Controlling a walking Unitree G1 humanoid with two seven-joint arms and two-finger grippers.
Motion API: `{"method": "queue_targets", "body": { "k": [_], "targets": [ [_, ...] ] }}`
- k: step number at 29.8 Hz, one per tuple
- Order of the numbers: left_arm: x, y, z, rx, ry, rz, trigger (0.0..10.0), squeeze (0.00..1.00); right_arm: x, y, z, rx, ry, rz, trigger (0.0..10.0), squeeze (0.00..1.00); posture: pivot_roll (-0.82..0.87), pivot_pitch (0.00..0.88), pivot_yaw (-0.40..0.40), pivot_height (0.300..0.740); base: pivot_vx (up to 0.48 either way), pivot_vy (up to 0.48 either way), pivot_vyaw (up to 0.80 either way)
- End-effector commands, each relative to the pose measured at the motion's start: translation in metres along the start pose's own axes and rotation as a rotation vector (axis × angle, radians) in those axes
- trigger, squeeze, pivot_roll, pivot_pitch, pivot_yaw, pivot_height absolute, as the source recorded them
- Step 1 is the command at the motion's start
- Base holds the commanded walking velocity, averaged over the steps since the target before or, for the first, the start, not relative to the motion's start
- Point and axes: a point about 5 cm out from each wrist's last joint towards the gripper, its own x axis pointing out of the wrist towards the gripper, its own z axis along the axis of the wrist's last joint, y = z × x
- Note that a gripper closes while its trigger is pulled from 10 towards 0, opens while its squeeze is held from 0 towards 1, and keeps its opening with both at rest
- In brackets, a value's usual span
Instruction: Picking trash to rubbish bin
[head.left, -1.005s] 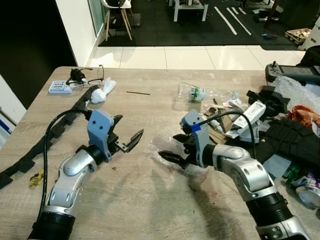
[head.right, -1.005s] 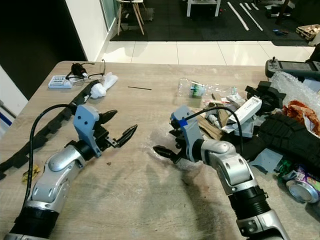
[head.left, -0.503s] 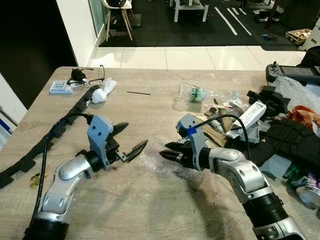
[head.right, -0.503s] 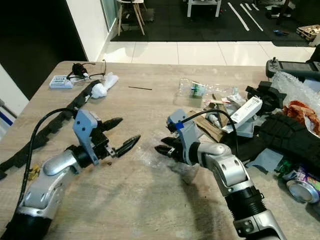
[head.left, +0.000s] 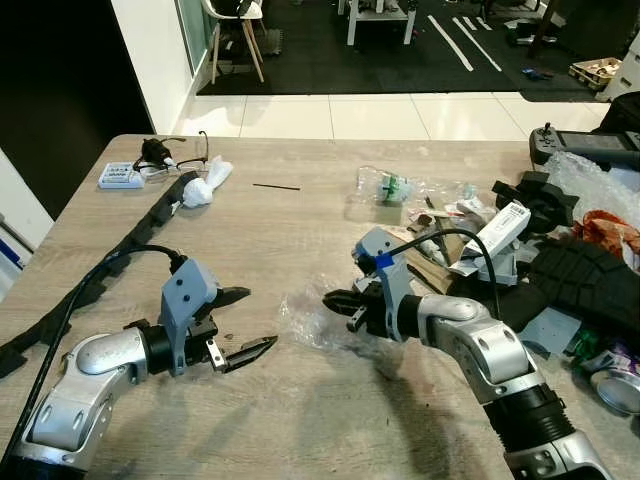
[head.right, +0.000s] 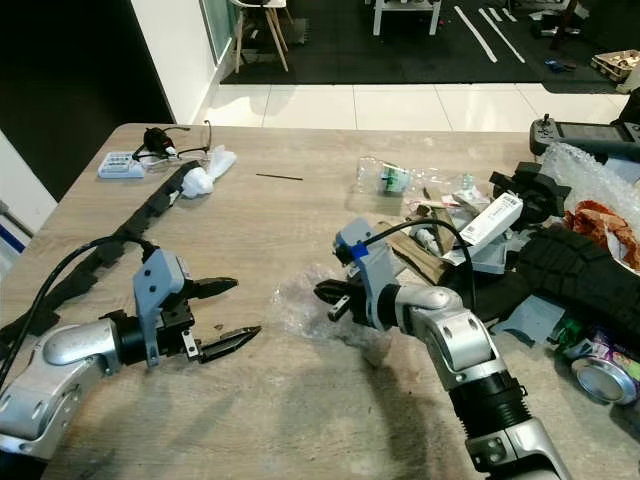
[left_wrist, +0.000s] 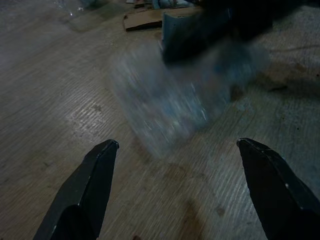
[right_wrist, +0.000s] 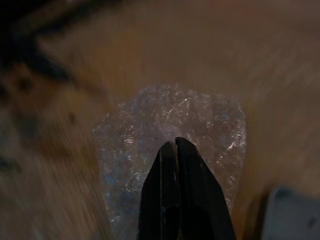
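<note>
A crumpled clear plastic wrapper (head.left: 305, 317) lies on the wooden table (head.left: 300, 230) in front of me. My right gripper (head.left: 340, 302) is shut on its right edge; in the right wrist view the fingers (right_wrist: 180, 200) are pressed together over the clear plastic wrapper (right_wrist: 170, 125). My left gripper (head.left: 240, 325) is open, low over the table, a short way to the left of the wrapper. In the left wrist view its fingertips (left_wrist: 102, 160) stand wide apart with the blurred clear plastic wrapper (left_wrist: 170, 105) ahead of them.
More trash is piled at the right: a clear bag (head.left: 390, 185), cardboard, a white box (head.left: 505, 222), black foam (head.left: 590, 275), a can (head.left: 620, 385). A white tissue (head.left: 205, 185), glasses (head.left: 165, 155) and a black foam strip (head.left: 110, 255) lie at the left.
My right gripper has closed on the wrapper. My left gripper has pulled back to the left and dropped lower, staying open.
</note>
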Motion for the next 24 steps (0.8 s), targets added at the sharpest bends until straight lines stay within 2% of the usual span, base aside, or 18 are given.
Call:
{"method": "queue_targets", "body": {
  "k": [1, 3, 7, 9, 11, 12, 13, 14, 15, 16, 18, 19, 20, 22, 23, 24],
  "targets": [
    [-0.001, -0.003, 0.001, 0.0, 0.014, -0.031, 10.0, 0.0, -0.005, 0.0, 0.019, 0.017, -0.087, 0.003, 0.0, 0.0, 0.03, 0.116, 0.049, 0.74, 0.0, 0.0, 0.0],
    [-0.001, -0.003, 0.001, 0.0, 0.014, -0.031, 10.0, 0.0, -0.005, 0.0, 0.019, 0.017, -0.087, 0.003, 0.0, 0.0, 0.03, 0.116, 0.049, 0.74, 0.0, 0.0, 0.0],
    [-0.002, 0.0, 0.0, 0.009, 0.027, -0.014, 10.0, 0.0, -0.021, -0.002, 0.061, 0.078, -0.322, 0.048, 0.0, 0.0, 0.03, 0.118, 0.052, 0.74, 0.0, 0.0, 0.0],
    [-0.002, 0.001, -0.001, 0.011, 0.03, -0.008, 10.0, 0.0, -0.025, -0.002, 0.067, 0.084, -0.362, 0.057, 0.0, 0.0, 0.03, 0.118, 0.052, 0.74, 0.0, 0.0, 0.0],
    [-0.001, 0.008, -0.001, 0.056, 0.022, 0.078, 10.0, 0.0, -0.034, -0.003, 0.089, 0.073, -0.496, 0.051, 0.0, 0.0, 0.03, 0.119, 0.053, 0.74, 0.0, 0.0, 0.0],
    [-0.001, 0.023, 0.005, 0.116, -0.033, 0.235, 10.0, 0.0, -0.041, -0.008, 0.102, -0.001, -0.578, -0.057, 0.0, 0.0, 0.02, 0.124, 0.05, 0.74, 0.0, 0.0, 0.0],
    [-0.001, 0.028, 0.007, 0.129, -0.056, 0.287, 10.0, 0.0, -0.041, -0.01, 0.104, -0.037, -0.585, -0.108, 0.0, 0.0, 0.02, 0.124, 0.05, 0.74, 0.0, 0.0, 0.0],
    [-0.001, 0.028, 0.007, 0.129, -0.056, 0.287, 10.0, 0.0, -0.041, -0.01, 0.104, -0.037, -0.585, -0.108, 0.0, 0.0, 0.02, 0.124, 0.05, 0.74, 0.0, 0.0, 0.0],
    [-0.004, 0.04, 0.014, 0.077, -0.127, 0.402, 10.0, 0.0, -0.04, -0.016, 0.105, -0.17, -0.575, -0.261, 10.0, 0.0, 0.01, 0.126, 0.048, 0.74, 0.0, 0.0, 0.0],
    [-0.006, 0.047, 0.019, 0.051, -0.172, 0.469, 10.0, 0.0, -0.041, -0.019, 0.106, -0.212, -0.599, -0.349, 10.0, 0.0, 0.01, 0.124, 0.046, 0.74, 0.0, 0.0, 0.0],
    [-0.009, 0.054, 0.024, 0.027, -0.217, 0.542, 10.0, 0.0, -0.043, -0.021, 0.107, -0.185, -0.644, -0.402, 10.0, 0.0, 0.01, 0.127, 0.042, 0.74, 0.0, 0.0, 0.0],
    [-0.013, 0.063, 0.03, -0.028, -0.271, 0.659, 10.0, 0.0, -0.046, -0.022, 0.106, -0.169, -0.673, -0.451, 10.0, 0.0, 0.01, 0.126, 0.039, 0.74, 0.0, 0.0, 0.0],
    [-0.014, 0.066, 0.033, -0.064, -0.307, 0.708, 10.0, 0.0, -0.047, -0.025, 0.104, -0.152, -0.666, -0.487, 10.0, 0.0, 0.01, 0.129, 0.038, 0.74, 0.0, 0.0, 0.0],
    [-0.015, 0.069, 0.037, -0.106, -0.353, 0.781, 10.0, 0.0, -0.047, -0.027, 0.1, -0.156, -0.647, -0.537, 10.0, 0.0, 0.01, 0.129, 0.036, 0.74, 0.0, 0.0, 0.0],
    [-0.015, 0.069, 0.037, -0.106, -0.353, 0.781, 10.0, 0.0, -0.047, -0.027, 0.1, -0.156, -0.647, -0.537, 10.0, 0.0, 0.01, 0.129, 0.036, 0.74, 0.0, 0.0, 0.0],
    [-0.014, 0.069, 0.038, -0.109, -0.363, 0.813, 10.0, 0.0, -0.046, -0.026, 0.099, -0.206, -0.64, -0.554, 10.0, 0.0, 0.01, 0.131, 0.035, 0.74, 0.0, 0.0, 0.0]
  ]
}}
